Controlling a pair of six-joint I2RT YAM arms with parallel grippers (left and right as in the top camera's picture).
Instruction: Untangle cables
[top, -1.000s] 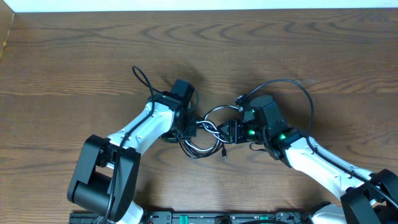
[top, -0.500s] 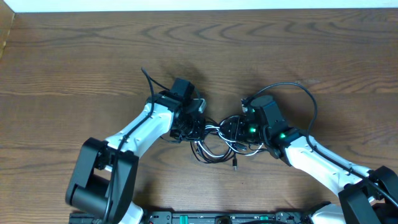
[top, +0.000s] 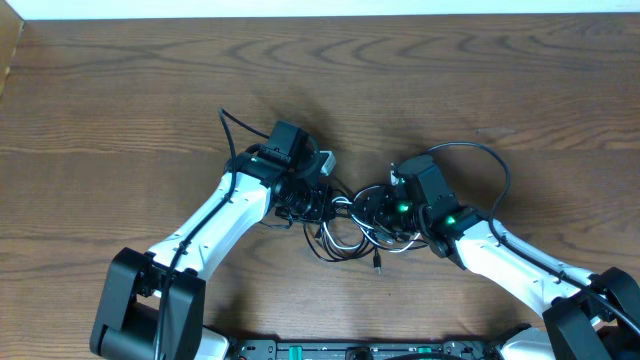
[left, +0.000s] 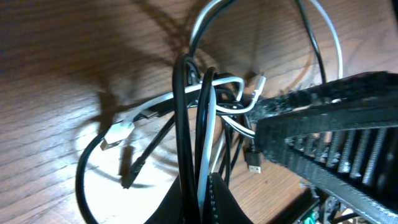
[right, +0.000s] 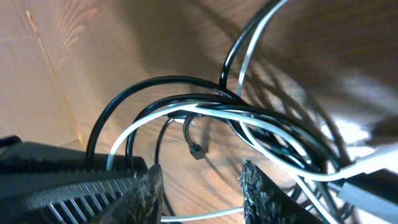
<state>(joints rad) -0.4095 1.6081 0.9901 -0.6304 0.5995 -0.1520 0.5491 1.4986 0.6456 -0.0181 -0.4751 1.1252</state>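
Note:
A tangle of thin black and white cables lies on the wooden table between my two grippers. My left gripper sits at the tangle's left side. In the left wrist view it is shut on a bundle of black strands and one white strand. A white plug and a black plug hang loose. My right gripper is at the tangle's right side. Its jaws stand apart, and a thin white strand crosses the gap untouched. Black and white loops arch just ahead of it.
Thick black arm wires loop up behind the left wrist and over the right wrist. One loose plug end points toward the near edge. A black rail runs along the table's front.
The tangle has slid toward the near edge and stretched sideways between the grippers. The loose plug end moved down and right. My left gripper rose and shifted to the right, still holding the strands.

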